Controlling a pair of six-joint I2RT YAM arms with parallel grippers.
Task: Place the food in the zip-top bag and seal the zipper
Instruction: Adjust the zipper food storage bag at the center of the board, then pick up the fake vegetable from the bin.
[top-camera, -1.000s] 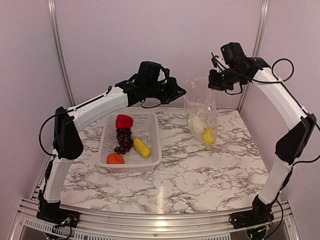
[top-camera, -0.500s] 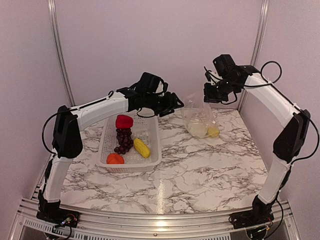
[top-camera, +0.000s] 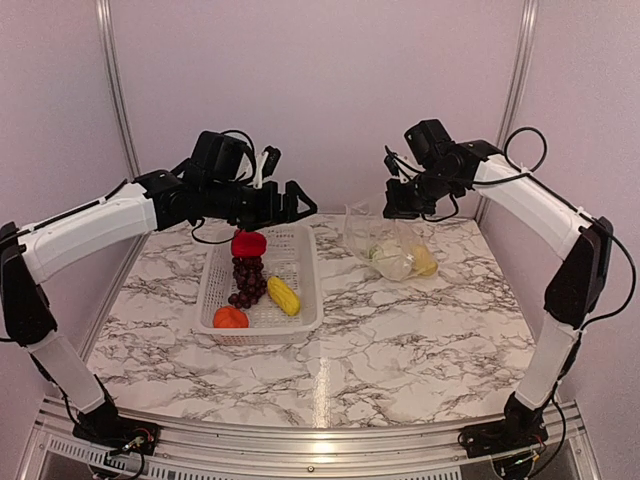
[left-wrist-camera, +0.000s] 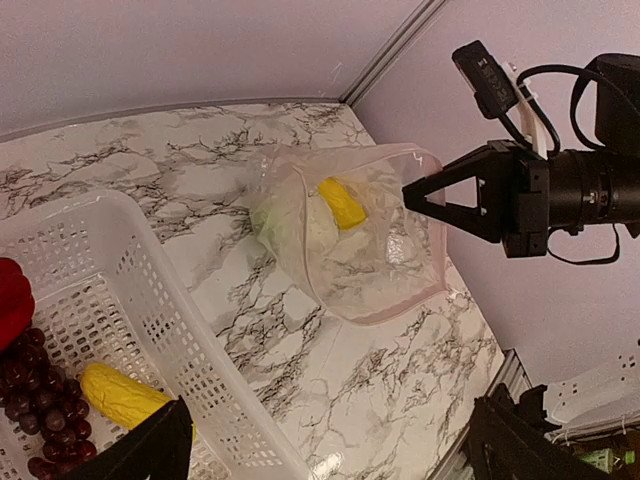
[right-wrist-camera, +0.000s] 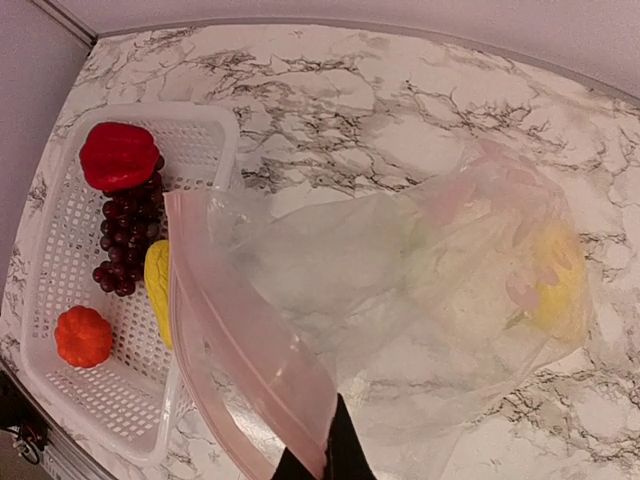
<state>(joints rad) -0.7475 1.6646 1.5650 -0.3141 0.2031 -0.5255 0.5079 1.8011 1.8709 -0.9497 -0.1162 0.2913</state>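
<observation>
Left claw (top-camera: 298, 204) has gone from pressed shut beside the bag to fully spread, and has swung back over the far end of the basket (top-camera: 208, 272), above the red pepper (top-camera: 248, 243). Right claw (top-camera: 390, 208) has come down and keeps pinching the zip-top bag (right-wrist-camera: 400, 290) at its mouth edge. The bag now slumps on the marble-pattern counter (top-camera: 420, 340) instead of hanging upright.

Cauliflower (top-camera: 393, 262) and one corn piece (top-camera: 424, 260) are inside, so two are bagged. Pepper, grapes (top-camera: 247, 280), second corn (top-camera: 283, 295) and orange fruit (top-camera: 230, 317) are still in the basket, and the pepper is probably next.

The bag is thin, clear, crinkled film. The zipper (right-wrist-camera: 250, 370) is a pale pinkish strip, unsealed. The mouth gapes wide open. The basket is rigid white perforated plastic; the food is glossy moulded plastic.
</observation>
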